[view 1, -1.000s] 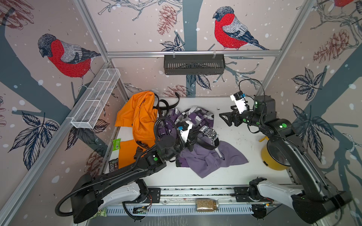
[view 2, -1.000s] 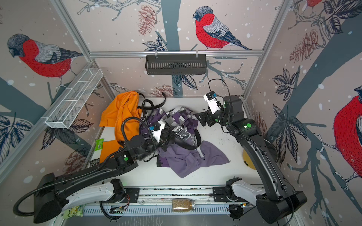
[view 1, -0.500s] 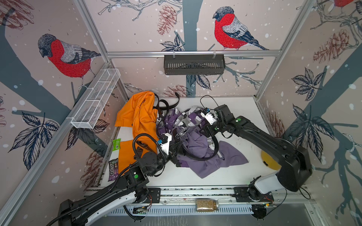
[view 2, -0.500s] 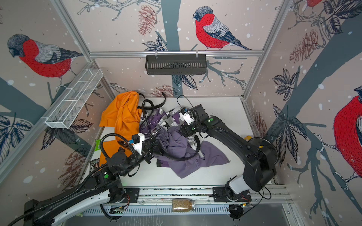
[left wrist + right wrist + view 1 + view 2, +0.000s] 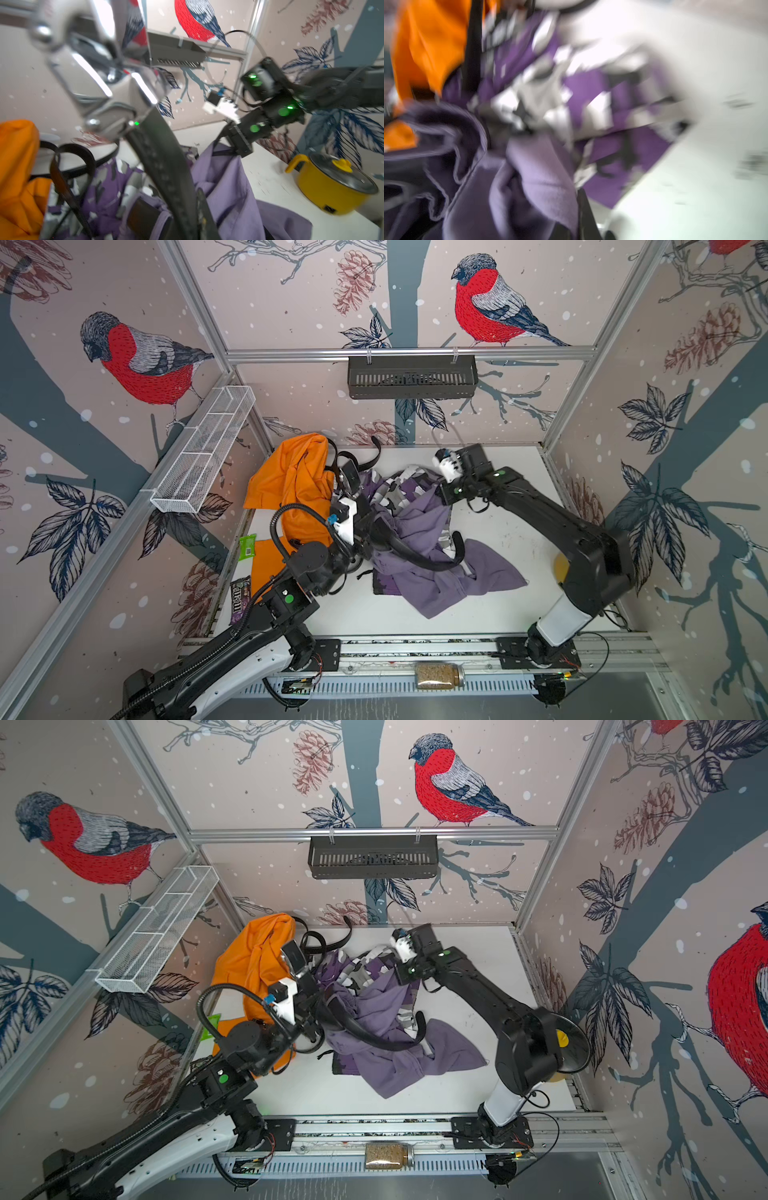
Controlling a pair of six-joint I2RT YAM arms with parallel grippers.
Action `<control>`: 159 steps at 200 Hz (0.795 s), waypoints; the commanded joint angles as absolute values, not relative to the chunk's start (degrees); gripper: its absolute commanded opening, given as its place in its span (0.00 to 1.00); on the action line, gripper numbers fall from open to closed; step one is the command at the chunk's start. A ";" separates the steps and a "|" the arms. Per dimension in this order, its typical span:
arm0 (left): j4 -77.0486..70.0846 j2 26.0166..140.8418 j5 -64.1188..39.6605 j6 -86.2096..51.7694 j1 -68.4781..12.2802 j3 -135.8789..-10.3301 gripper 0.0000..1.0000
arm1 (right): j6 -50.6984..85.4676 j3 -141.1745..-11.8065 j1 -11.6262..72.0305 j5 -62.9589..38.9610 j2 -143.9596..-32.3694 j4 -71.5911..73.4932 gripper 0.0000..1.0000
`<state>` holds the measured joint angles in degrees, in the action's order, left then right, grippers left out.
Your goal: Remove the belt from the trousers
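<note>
Lavender trousers (image 5: 436, 585) (image 5: 399, 1065) lie crumpled mid-table. A black belt (image 5: 415, 562) (image 5: 374, 1042) (image 5: 166, 166) curves across them, and one part passes under a fabric loop. Its big silver buckle (image 5: 293, 960) (image 5: 99, 83) stands up near the left wrist. My left gripper (image 5: 368, 526) (image 5: 316, 1006) (image 5: 191, 226) is shut on the belt just below the buckle. At the trousers' far edge, my right gripper (image 5: 444, 499) (image 5: 401, 977) (image 5: 232, 149) (image 5: 577, 218) is shut on a fold of the lavender fabric (image 5: 539, 166). The right wrist view is badly blurred.
An orange cloth (image 5: 299, 489) and a purple camouflage garment (image 5: 399, 489) lie against the trousers, with another black strap (image 5: 353, 456) behind. A yellow pot (image 5: 332, 187) sits at the right edge and snack packets (image 5: 247, 545) at the left. A jar (image 5: 438, 674) lies on the front rail.
My right gripper swung in from the back right, reached the trousers and shut on their fabric. My left arm shifted while still gripping the belt.
</note>
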<state>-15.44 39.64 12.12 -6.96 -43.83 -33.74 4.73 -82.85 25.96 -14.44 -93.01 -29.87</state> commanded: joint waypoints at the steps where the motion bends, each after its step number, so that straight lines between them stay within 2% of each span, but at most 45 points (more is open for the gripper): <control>1: -24.68 44.95 0.58 -1.52 -35.78 -41.46 0.00 | 5.53 -86.33 20.31 -10.34 -87.21 -26.27 0.00; 27: -24.60 53.06 -7.60 2.92 -30.44 -54.38 0.00 | 5.56 -85.62 13.55 -8.79 -77.83 -27.37 0.00; 59: -20.33 56.10 -8.85 8.50 -29.05 -63.16 0.00 | 11.38 -70.32 12.44 -3.69 -60.40 -26.14 0.00; 81: -18.81 53.54 -6.27 8.78 -27.79 -58.62 0.00 | 21.34 -54.23 15.32 -3.66 -48.83 -25.67 0.00; 99: -18.85 49.82 -4.63 6.95 -27.21 -50.99 0.00 | 31.27 -41.23 22.53 -0.37 -41.13 -24.69 0.00; 115: -18.00 46.60 -4.87 4.74 -27.20 -45.14 0.00 | 37.80 -32.98 29.46 0.07 -38.72 -23.70 0.02; 124: -17.68 44.84 -5.22 3.05 -27.15 -42.08 0.00 | 39.24 -31.58 32.93 0.43 -39.14 -24.10 0.09; 145: -16.50 40.09 -4.80 -0.43 -27.14 -36.71 0.00 | 36.19 -37.07 37.77 1.74 -41.81 -28.06 0.49; 159: -14.04 36.98 -4.44 -2.84 -27.22 -34.89 0.00 | 31.77 -45.09 37.71 2.03 -45.57 -32.18 0.65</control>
<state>-13.04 40.86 -5.74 1.43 -27.38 -37.36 34.15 -36.05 36.95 -0.97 -42.11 -30.24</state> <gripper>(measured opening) 0.080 0.472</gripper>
